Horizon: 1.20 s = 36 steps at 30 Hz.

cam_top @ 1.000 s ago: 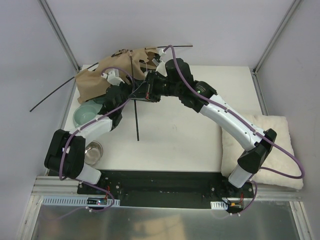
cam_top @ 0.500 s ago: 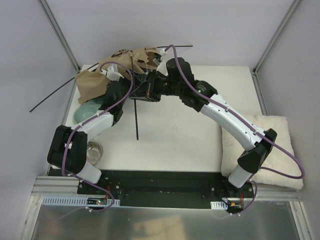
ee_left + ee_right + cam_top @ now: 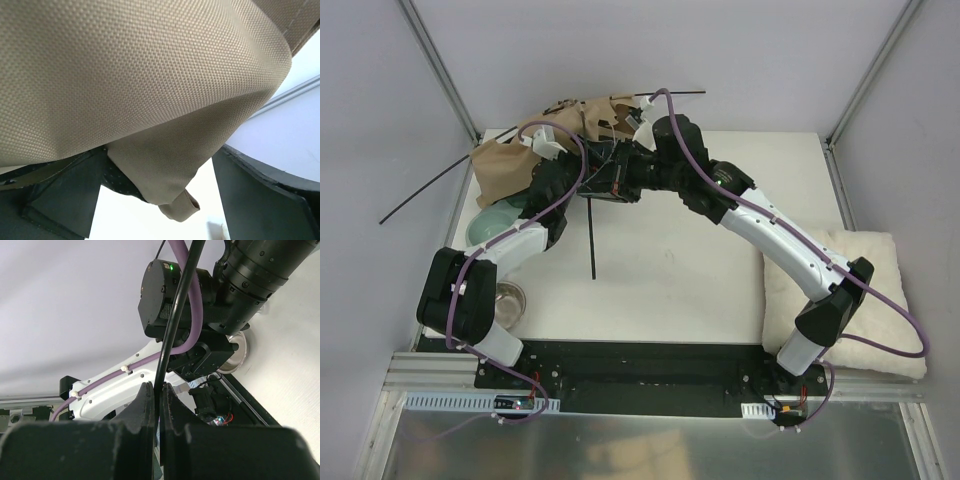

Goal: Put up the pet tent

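Note:
The pet tent (image 3: 510,160) lies as a crumpled tan heap at the table's back left, with thin black poles sticking out past the left edge and at the back. One black pole (image 3: 592,240) runs from the heap toward the table's middle. My right gripper (image 3: 596,184) is shut on this pole (image 3: 172,325), which passes between the closed right gripper (image 3: 159,405) jaws. My left gripper (image 3: 572,158) is at the heap's right edge. In the left wrist view the left gripper (image 3: 160,200) is open, and its fingers (image 3: 260,195) stand wide apart. A tan tent (image 3: 140,75) fold hangs loose between them.
A teal bowl (image 3: 492,228) sits at the table's left edge, partly under my left arm. A steel bowl (image 3: 506,300) stands nearer the front left. A fluffy cream cushion (image 3: 845,300) lies at the right edge. Metal frame posts rise at both back corners.
My left gripper has opened wider and moved up and back toward the tent heap. The right arm and its pole have stayed put.

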### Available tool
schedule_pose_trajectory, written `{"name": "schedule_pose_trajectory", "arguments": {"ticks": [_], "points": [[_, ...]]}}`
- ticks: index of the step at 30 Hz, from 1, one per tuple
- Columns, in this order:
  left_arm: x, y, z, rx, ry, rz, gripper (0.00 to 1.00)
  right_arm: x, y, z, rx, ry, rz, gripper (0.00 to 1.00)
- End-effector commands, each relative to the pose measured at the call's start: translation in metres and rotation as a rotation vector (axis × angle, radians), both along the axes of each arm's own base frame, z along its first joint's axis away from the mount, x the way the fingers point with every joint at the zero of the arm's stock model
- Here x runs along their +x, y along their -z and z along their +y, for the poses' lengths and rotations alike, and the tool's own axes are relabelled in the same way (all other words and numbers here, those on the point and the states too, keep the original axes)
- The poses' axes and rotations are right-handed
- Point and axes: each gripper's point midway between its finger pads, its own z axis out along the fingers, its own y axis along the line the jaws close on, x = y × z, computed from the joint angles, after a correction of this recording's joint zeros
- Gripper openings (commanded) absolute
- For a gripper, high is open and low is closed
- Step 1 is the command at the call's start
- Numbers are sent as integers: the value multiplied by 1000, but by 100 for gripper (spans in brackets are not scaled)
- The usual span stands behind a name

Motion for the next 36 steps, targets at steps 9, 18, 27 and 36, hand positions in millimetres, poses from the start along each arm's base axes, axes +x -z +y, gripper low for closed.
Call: {"name": "schedule_pose_trajectory", "arguments": {"ticks": [9,18,27,36], "points": [[-4,-27,7,18,-12,-57,18,10,-10,-4,26,29,-107,0],[-39,-32,7,131,83,24,0,25,15,-16,-55,84,-216,0],[-107,-47,-39,175,508,61,0,33,33,-43,-101,198,-342,0],[-152,-79,-70,165,796,-25,0,33,23,-73,-125,335,-435,0]]}}
